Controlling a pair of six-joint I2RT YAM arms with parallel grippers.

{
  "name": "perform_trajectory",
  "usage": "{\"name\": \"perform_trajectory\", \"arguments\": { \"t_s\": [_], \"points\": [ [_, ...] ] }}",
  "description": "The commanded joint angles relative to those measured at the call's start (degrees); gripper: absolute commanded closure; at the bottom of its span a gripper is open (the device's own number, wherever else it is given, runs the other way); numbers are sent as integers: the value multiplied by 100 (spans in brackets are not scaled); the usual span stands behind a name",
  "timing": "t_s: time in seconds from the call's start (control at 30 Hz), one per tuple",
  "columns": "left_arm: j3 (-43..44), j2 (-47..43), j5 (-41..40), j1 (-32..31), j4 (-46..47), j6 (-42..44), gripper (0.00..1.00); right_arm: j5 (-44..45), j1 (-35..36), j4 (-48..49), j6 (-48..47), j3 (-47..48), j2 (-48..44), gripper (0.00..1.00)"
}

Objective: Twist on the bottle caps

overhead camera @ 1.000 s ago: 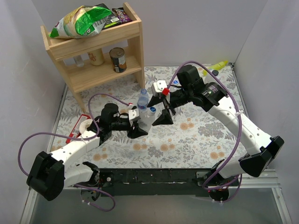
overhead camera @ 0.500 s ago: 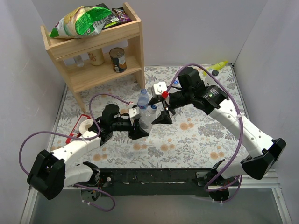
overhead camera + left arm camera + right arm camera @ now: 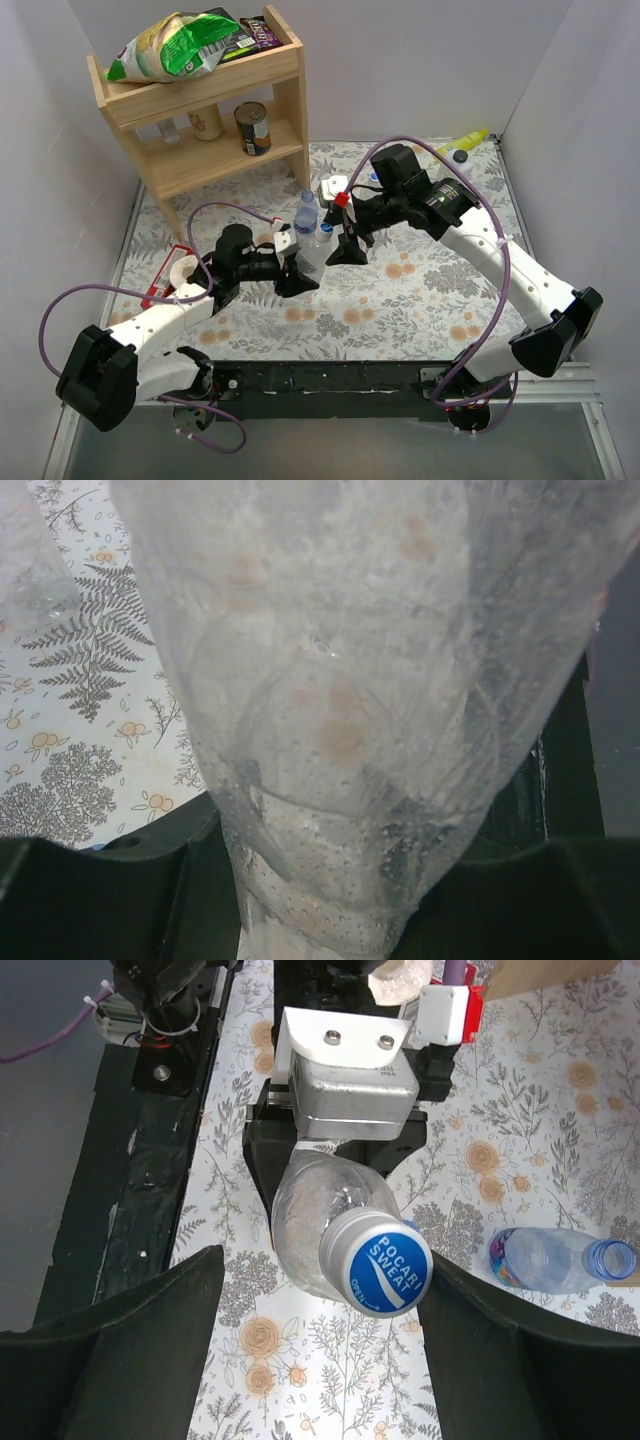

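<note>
A clear bottle (image 3: 312, 260) stands tilted at the mat's centre, and my left gripper (image 3: 300, 272) is shut on its body. In the left wrist view the bottle (image 3: 340, 680) fills the frame between the fingers of the left gripper (image 3: 335, 890). A blue "Pocari Sweat" cap (image 3: 380, 1262) sits on the bottle's neck and also shows in the top view (image 3: 326, 231). My right gripper (image 3: 325, 1265) is open, with its fingers on either side of the cap; the cap is close to the right finger (image 3: 520, 1350). A second clear bottle with a blue label (image 3: 305, 212) stands just behind, and it also shows in the right wrist view (image 3: 550, 1258).
A wooden shelf (image 3: 200, 110) at the back left holds a tin can (image 3: 253, 128) and snack bags (image 3: 180, 45). A yellow bottle lies at the back right. A red and white object (image 3: 172, 272) lies by the left arm.
My right gripper has shifted slightly left and closer over the capped bottle. The left gripper and its bottle have barely moved.
</note>
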Motion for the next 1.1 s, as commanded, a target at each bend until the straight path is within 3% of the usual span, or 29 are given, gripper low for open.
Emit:
{"name": "perform_trajectory", "arguments": {
  "t_s": [0.0,0.23,0.37,0.57,0.77,1.07],
  "points": [
    [-129,-213,-283,50,410,-509,100,329,4,-424,17,183,-338,17],
    [-191,-231,-240,50,314,-178,100,1325,-223,-496,340,-231,-724,15],
    [-129,-169,50,33,25,333,100,1000,-435,-250,501,146,-506,16],
    [196,6,244,-2,-372,668,100,-212,-444,137,430,499,-93,13],
    [381,138,227,-11,-407,475,100,-846,-286,129,325,394,22,12],
    [284,235,69,-2,6,-280,100,-820,-242,-152,114,279,-144,14]
  ]
}}
